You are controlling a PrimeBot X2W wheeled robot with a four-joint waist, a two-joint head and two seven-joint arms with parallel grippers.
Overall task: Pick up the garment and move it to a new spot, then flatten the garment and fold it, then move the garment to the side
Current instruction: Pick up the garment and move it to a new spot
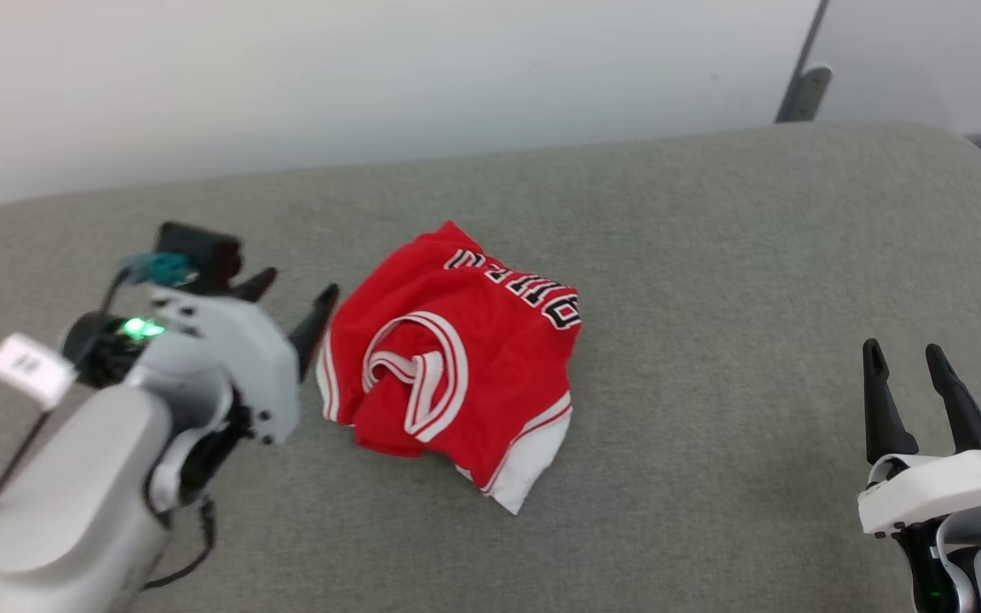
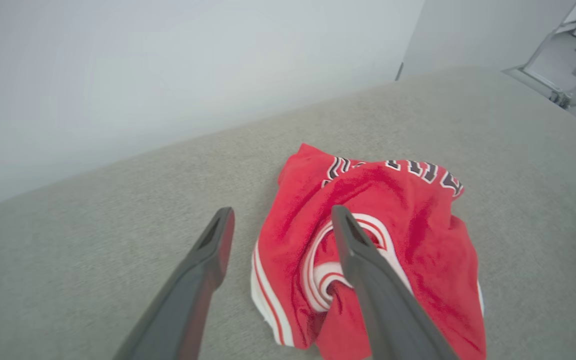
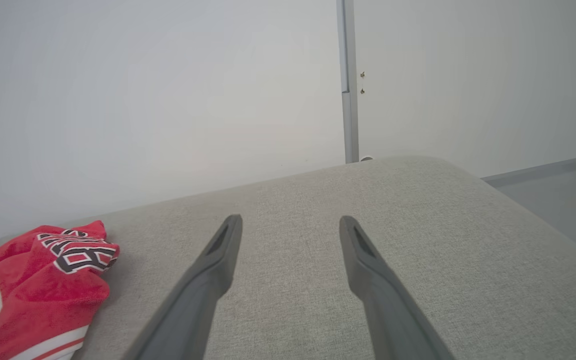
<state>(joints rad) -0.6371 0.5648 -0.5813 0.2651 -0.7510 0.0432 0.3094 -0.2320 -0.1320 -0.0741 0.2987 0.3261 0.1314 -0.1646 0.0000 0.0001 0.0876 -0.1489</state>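
The garment (image 1: 456, 358), a red jersey with white-and-red striped trim and black lettering, lies crumpled in a heap on the grey surface (image 1: 712, 255). Just to its left my left gripper (image 1: 301, 289) stands open and empty, its fingertips close to the cloth's left edge. In the left wrist view the garment (image 2: 408, 235) lies beyond the left gripper (image 2: 280, 217), with one finger (image 2: 368, 270) passing over the striped collar. My right gripper (image 1: 903, 353) sits far to the right, open and empty. In the right wrist view the right gripper (image 3: 290, 222) points over bare surface, the garment (image 3: 33, 285) at the far left.
The grey padded surface has a rounded far edge against a white wall (image 1: 371, 77). A metal post (image 1: 801, 85) stands behind its back right corner. Floor and a metal frame (image 2: 558, 85) lie beyond the right end.
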